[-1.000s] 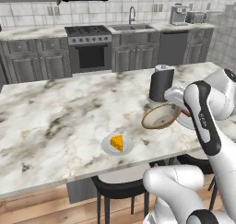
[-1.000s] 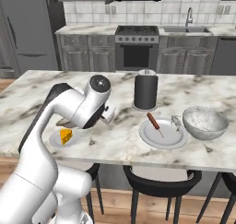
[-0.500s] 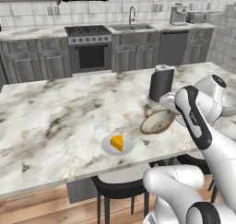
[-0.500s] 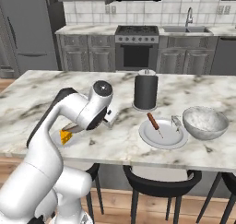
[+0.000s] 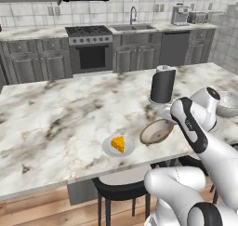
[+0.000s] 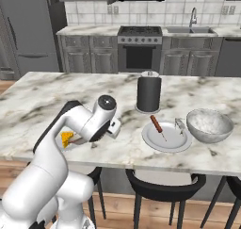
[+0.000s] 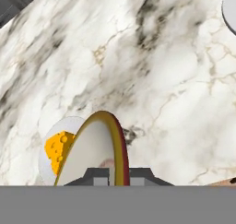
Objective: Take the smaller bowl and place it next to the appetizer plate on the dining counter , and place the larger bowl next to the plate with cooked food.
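Over the near edge of the dining counter (image 5: 56, 122), the white arm bends sharply at the elbow and reaches down and left, its gripper (image 7: 117, 172) clamped on the rim of the smaller bowl (image 5: 156, 131). That bowl hangs tilted, nearly on edge in the hand view, its tan speckled inside facing the appetizer plate (image 5: 118, 147) just beside it; whether it touches the marble cannot be told. On the small white plate sits an orange-yellow cheese wedge (image 5: 118, 143). Farther right along the counter the larger bowl (image 6: 209, 125) stands upright and looks empty, right beside a white plate (image 6: 166, 136) carrying a reddish-brown sausage-like piece (image 6: 157, 125). Behind that plate stands a dark cylindrical canister (image 6: 149, 93). No writing is legible anywhere.
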